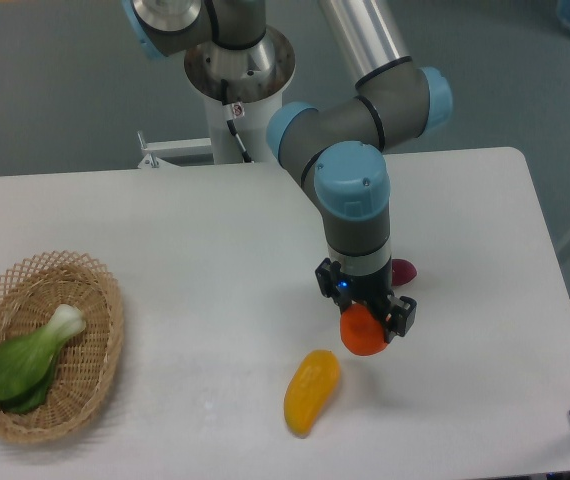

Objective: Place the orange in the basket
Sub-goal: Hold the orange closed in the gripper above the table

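Wicker basket [93, 385] holds only leafy bok choy [23, 358].

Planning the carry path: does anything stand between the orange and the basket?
Nothing visible does. The orange sits at the claw; bare table stretches left to the basket, which already holds a leafy green.

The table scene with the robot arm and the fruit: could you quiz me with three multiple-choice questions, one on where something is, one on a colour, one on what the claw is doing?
1. Where is the basket?
A. left end of the table
B. right end
C. under the arm

2. What colour is the leafy vegetable in the basket?
A. red
B. green and white
C. blue

3. What is the gripper doing?
A. hanging open and empty
B. holding the orange
C. holding the yellow fruit

Answers: 1 A, it sits by the left edge. 2 B, green leaves, white stalk. 3 B, the orange sits between its fingers.
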Motion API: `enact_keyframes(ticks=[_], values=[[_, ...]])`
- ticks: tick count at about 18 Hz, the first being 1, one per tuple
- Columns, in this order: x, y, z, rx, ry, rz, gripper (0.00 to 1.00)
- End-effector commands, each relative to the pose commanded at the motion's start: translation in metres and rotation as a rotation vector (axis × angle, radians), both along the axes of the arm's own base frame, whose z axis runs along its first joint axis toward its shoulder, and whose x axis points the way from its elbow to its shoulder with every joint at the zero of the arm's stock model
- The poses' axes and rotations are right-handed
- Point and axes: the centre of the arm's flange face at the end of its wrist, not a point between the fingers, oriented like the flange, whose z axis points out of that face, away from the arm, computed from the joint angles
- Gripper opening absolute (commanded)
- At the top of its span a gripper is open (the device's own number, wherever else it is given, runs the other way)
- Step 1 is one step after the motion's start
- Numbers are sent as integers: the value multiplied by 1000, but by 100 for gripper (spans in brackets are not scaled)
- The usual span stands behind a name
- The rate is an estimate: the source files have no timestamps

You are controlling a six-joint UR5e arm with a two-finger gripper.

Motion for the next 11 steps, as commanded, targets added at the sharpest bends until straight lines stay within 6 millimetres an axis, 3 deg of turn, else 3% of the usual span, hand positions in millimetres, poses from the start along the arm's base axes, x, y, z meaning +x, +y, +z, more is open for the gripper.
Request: enact_keyframes(ticks=[11], values=[[-2, 6, 8, 35, -8, 1, 67]])
